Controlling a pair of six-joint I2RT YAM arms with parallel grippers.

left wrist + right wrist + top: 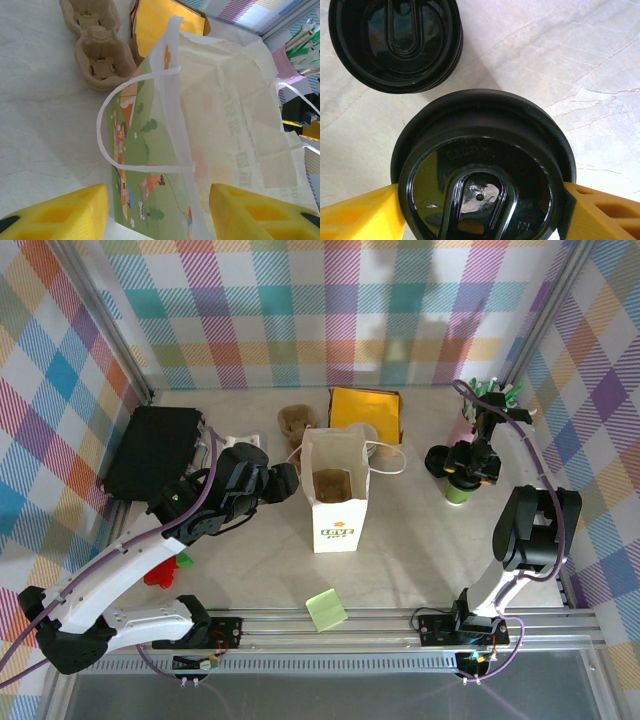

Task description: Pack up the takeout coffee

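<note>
The takeout coffee [460, 491] stands at the right of the table, its green lower band showing under my right gripper [470, 468]. From the right wrist view its black lid [485, 170] lies directly below, and my right gripper [480, 210] has its yellow fingers [360, 215] pressed against the lid's rim on both sides. The white paper bag [333, 502] stands open mid-table with a brown insert inside. My left gripper [157, 210] is open at the bag's left side, its printed wall and rim [150, 165] lying between the fingers untouched.
A spare black lid [395, 42] lies just left of the cup. The brown pulp carrier [97, 50] and a yellow envelope [365, 410] lie behind the bag. A pink cup of pens [480, 405] stands back right, a black box [150, 450] back left, and a green note [326, 608] at the front.
</note>
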